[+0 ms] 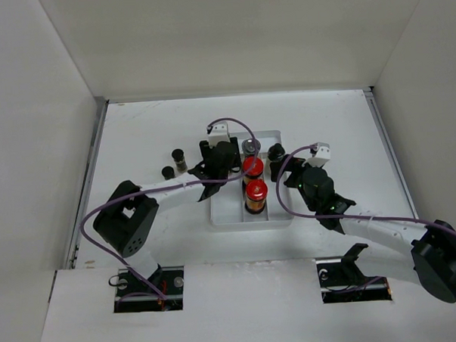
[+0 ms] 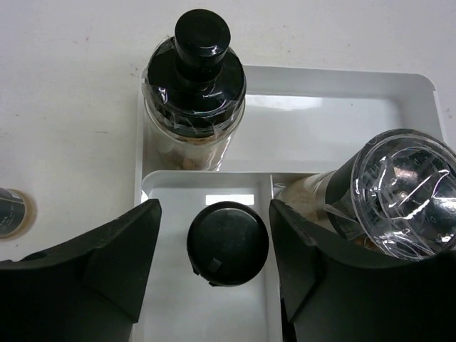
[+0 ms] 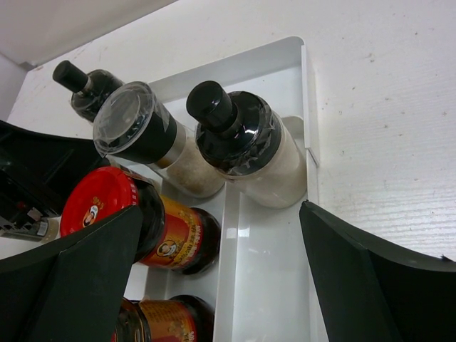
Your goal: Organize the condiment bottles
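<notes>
Both arms (image 1: 176, 190) reach over the tray (image 1: 228, 215), fingers (image 2: 85, 271) spread wide.

Rear red-capped glass bottle (image 1: 251, 167) & front red-capped glass bottle (image 1: 256, 190): dark brown contents, orange-yellow labels w/ red, face logo on cap. Clear-lidded grinder bottle (image 3: 132, 125): black collar, silvery band, beige fill. Black-capped whitish bottle (image 3: 242, 146): off-white fill. Black-lidded glass jar (image 2: 194, 92): tan contents. Shallow plastic tray (image 2: 320, 121): plain glossy white. Tabletop (image 1: 150, 129): plain white.
</notes>
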Robot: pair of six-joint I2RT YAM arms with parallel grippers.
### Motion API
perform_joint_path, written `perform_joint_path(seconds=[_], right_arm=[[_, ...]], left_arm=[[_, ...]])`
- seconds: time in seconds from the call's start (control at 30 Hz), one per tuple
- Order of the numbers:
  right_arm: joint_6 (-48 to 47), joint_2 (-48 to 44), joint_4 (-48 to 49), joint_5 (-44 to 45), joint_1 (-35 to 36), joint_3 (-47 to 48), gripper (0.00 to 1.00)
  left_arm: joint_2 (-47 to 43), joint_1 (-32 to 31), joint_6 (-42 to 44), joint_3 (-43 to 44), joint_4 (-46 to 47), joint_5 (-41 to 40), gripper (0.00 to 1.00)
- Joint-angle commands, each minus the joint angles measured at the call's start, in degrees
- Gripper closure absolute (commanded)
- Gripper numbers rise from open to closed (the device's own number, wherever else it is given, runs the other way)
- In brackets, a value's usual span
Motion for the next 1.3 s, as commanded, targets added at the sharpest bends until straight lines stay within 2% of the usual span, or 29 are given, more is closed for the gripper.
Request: perform_joint_path(seconds=[0.0, 0.1, 0.27, 0.37, 0.5, 0.8, 1.17, 1.27], right_arm=[[0.2, -0.1, 3.6, 0.3, 0.1, 0.5, 0.01], [0.2, -0.3, 3.6, 0.3, 0.1, 0.4, 0.01], [0.2, -0.6, 3.6, 0.3, 0.1, 0.3, 0.01], [-0.1, -0.5, 3.6, 0.3, 0.1, 0.4, 0.01], [0.0, -0.1, 3.6, 0.2, 0.1, 0.5, 0.0], [-0.3, 0.2, 3.6, 0.4, 0.1, 0.8, 0.0], [-0.5, 0.4, 3.5, 0.2, 0.2, 0.9, 0.0], [0.1, 0.4, 3.6, -0.1, 0.3, 0.8, 0.0]], left_arm=[[-2.1, -0.4, 0.9, 1.1, 1.9, -1.6, 0.36], [-4.6, -0.4, 1.1, -0.1, 1.9, -1.7, 0.33], [-11.0, 0.4, 1.7, -3.0, 1.2, -3.5, 0.33], [-15.0, 2.8, 2.2, -5.3, 0.7, -4.8, 0.34], [-16.3, 8.7, 0.9, -5.2, -5.2, -4.2, 0.36], [-13.4, 17.8, 1.6, -3.1, -7.6, -2.1, 0.38], [-7.5, 19.7, 1.6, -2.3, -8.1, -1.7, 0.42], [-6.2, 20.0, 1.2, -2.0, -7.5, -1.2, 0.47]])
